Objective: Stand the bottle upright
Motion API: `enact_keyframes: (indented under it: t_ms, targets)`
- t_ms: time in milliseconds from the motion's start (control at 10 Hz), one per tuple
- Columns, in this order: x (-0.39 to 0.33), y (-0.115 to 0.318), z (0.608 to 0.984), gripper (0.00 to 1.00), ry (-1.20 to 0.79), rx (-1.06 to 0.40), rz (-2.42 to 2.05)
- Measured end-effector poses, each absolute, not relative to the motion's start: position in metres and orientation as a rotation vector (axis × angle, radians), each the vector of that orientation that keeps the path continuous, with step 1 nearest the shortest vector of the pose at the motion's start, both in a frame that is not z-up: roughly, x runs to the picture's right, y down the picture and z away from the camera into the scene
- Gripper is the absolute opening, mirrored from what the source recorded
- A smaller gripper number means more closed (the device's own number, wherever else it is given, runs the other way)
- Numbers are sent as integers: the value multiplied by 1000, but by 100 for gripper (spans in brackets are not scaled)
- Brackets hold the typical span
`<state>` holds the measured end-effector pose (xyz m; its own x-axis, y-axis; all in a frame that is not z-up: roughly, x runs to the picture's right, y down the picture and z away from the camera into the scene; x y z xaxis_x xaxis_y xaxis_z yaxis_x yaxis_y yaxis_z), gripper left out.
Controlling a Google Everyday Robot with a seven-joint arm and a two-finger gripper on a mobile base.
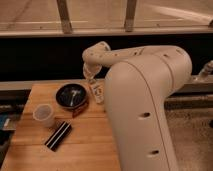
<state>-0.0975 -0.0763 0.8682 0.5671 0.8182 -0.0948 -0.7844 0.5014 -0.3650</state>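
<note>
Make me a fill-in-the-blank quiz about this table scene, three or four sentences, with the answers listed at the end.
1. The gripper hangs at the table's far edge, just right of the dark round ____.
2. The translucent white cup stands on the ____ side of the wooden table.
3. The striped block lies flat, nearer the camera than the ____.
4. The bottle sits directly below the ____.

Answers: bowl; left; cup; gripper
</note>
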Motion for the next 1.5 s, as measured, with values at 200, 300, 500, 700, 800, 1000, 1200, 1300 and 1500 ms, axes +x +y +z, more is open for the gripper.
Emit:
enact_keyframes:
  t_ms: [200,300,500,700,800,1000,1200,1300,1500]
  targets:
    - [-101,-78,870,0,-114,-389,977]
    - [-102,-79,870,0,-121,-386,978]
    - [-104,-82,866,0,-127,-374,978]
    - [-106,-84,860,14,-127,-362,971]
    - [-105,-85,858,23,-127,-357,971]
    - [-102,-85,853,44,-127,-348,971]
    - [-101,-88,852,50,-154,-344,985]
    - [-105,-89,853,50,-161,-345,979]
    - [-109,-91,849,50,-168,-341,969]
